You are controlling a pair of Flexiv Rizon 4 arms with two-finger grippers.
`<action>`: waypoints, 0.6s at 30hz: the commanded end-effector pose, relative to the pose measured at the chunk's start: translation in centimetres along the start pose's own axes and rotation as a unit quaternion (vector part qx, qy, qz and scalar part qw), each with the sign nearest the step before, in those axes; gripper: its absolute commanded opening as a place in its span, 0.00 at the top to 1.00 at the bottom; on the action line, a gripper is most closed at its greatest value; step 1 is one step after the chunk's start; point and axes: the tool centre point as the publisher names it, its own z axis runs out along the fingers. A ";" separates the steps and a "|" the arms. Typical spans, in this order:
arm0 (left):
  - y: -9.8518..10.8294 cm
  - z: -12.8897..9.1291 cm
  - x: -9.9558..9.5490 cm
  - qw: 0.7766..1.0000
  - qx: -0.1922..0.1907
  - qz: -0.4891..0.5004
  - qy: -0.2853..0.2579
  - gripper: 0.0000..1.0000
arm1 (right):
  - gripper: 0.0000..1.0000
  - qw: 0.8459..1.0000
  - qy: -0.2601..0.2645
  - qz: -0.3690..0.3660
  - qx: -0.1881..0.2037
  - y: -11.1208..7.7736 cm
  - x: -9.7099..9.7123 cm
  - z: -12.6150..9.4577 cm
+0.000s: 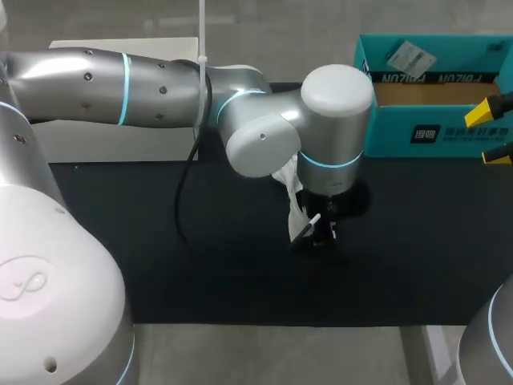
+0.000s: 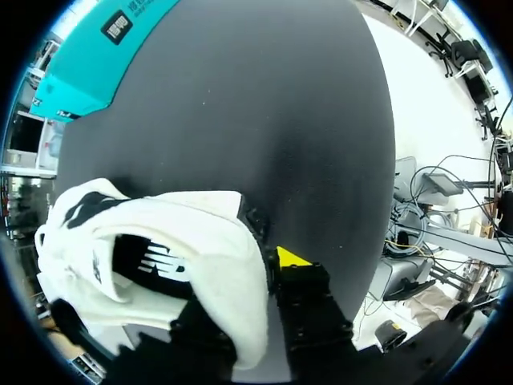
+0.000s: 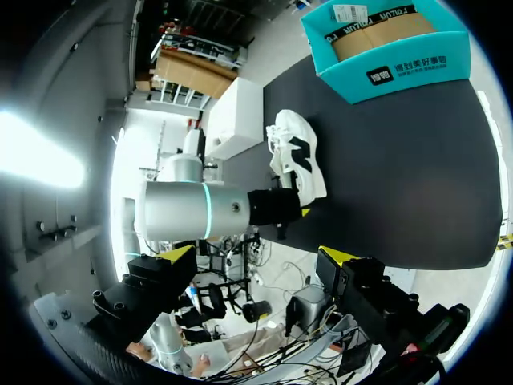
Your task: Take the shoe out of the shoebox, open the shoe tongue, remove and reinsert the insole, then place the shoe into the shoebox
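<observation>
White with black markings, the shoe (image 3: 298, 152) is lying on the black mat (image 1: 417, 241). It is sitting outside the shoebox (image 1: 437, 132), well apart from that box's front wall on the side nearer the robot. The left gripper (image 2: 256, 282) is pinching the shoe's edge: white material is running down between its two dark fingers, with one yellow tip (image 2: 292, 257) showing beside it and the other hidden under the shoe. In the head view the left arm (image 1: 160, 84) is stretching across from the side away from the shoebox and covering most of the shoe. The teal shoebox is standing open at the mat's far edge, showing a brown cardboard inside. The right gripper (image 1: 494, 134) is hanging just in front of the shoebox's outer end, with its fingers wide apart and nothing between them.
</observation>
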 end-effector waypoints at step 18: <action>1.0 -6.9 1.4 0.999 0.023 0.046 0.011 1.00 | 0.00 1.000 -0.001 0.001 0.000 0.0 0.0 0.0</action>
